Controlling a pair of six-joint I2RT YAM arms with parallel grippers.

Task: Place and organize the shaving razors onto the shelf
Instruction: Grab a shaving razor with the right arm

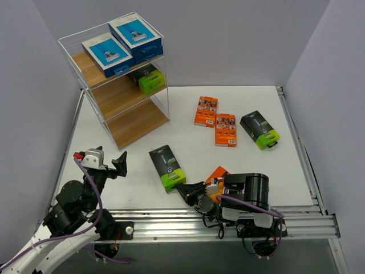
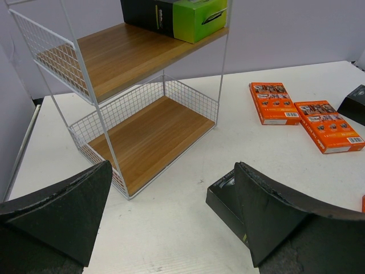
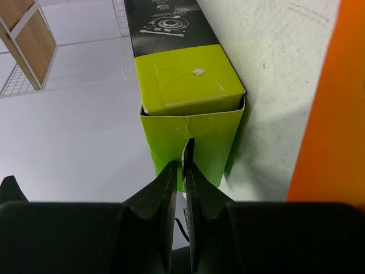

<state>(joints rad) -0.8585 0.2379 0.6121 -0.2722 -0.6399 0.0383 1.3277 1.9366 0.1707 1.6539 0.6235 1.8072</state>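
Observation:
The shelf stands at the far left, with two blue-and-white razor packs on top and a black-and-lime pack on the middle board. Another black-and-lime pack lies mid-table. My right gripper is at its lime end. In the right wrist view the gripper is shut on a thin dark tab at that end of the pack. My left gripper is open and empty, left of this pack. In the left wrist view it faces the shelf, the pack's corner beside its right finger.
An orange pack lies just right of my right gripper and also shows in the right wrist view. Two more orange packs and a black-and-lime pack lie at the far right. Grey walls enclose the table.

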